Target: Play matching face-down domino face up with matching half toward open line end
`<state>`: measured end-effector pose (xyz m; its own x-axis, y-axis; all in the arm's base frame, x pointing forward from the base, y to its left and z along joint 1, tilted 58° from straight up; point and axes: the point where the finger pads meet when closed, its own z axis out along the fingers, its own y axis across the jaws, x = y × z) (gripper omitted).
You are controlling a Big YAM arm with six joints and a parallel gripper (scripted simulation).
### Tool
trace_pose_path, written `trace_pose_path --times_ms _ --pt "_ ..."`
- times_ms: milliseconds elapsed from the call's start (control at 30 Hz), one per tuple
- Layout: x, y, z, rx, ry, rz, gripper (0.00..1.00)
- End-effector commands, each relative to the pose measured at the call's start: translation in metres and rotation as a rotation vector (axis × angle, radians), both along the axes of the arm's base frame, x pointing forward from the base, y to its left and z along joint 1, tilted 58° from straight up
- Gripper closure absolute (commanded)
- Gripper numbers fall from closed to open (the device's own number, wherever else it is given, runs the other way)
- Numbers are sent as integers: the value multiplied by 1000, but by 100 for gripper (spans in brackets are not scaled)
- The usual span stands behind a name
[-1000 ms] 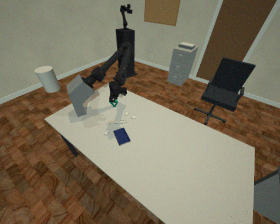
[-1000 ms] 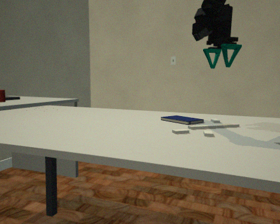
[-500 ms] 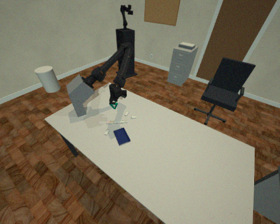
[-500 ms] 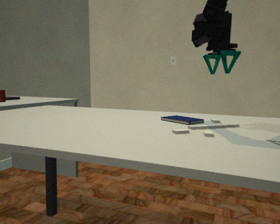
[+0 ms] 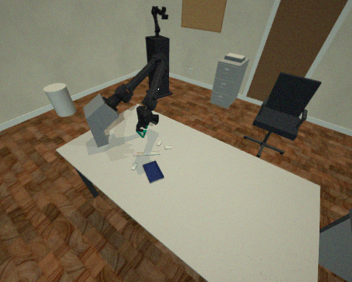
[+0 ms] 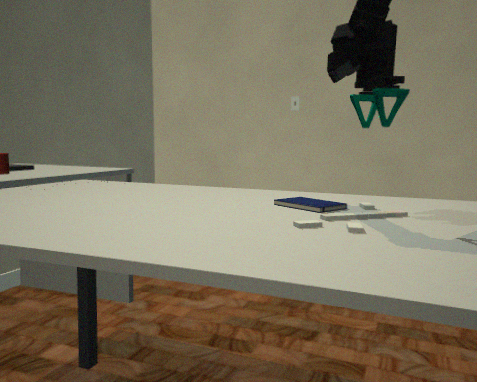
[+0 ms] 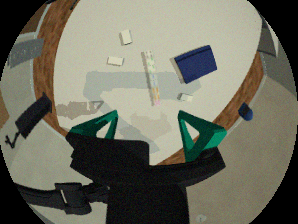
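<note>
Gripper (image 5: 143,136) (image 6: 376,125) (image 7: 147,113) open, w/ nothing between its green triangular fingers, high above tabletop (image 5: 228,192) (image 6: 159,215) (image 7: 90,50). Risks: wide fingers nudging domino line (image 5: 147,153) (image 6: 364,216) (image 7: 152,77) on descent; poor grip on a thin tile, causing a crooked flip. Loose dominoes: one (image 5: 134,167) (image 6: 367,206) (image 7: 185,97) on notebook side, two (image 5: 159,143) (image 6: 355,228) (image 7: 115,61) (image 5: 168,147) (image 6: 308,224) (image 7: 126,37) opp.; match unclear. Materials: smooth off-white tiles, pastel-marked line, matte pale tabletop. Beyond line: flat navy rect. notebook (image 5: 153,172) (image 6: 309,203) (image 7: 196,64), pale page edges.

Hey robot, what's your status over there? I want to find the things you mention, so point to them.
Green-fingered gripper (image 5: 142,133) (image 6: 376,125) (image 7: 147,113) open, empty, above table. Thin domino line (image 5: 147,153) (image 6: 364,216) (image 7: 152,77) flat; three loose off-white dominoes lying around it, none played. Flat dark-blue book (image 5: 153,172) (image 6: 310,204) (image 7: 196,64) close by, not covering the line.
</note>
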<state>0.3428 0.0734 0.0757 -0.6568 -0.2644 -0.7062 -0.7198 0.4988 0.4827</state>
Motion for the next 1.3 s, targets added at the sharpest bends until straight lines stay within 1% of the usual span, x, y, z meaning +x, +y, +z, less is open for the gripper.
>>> trace_pose_path --times_ms 0,133,367,400,700,933,967,1267 --pt "-1 6 -5 35 140 -78 0" --pt "-2 10 -9 71 277 -155 0" --pt "-2 10 -9 71 277 -155 0" --pt "-1 3 -5 66 249 -147 0" --pt "-3 12 -10 119 474 -281 0" --pt "-3 12 -10 119 474 -281 0" --pt "3 4 -15 108 412 -252 30" --pt "44 11 -87 34 173 -91 30"
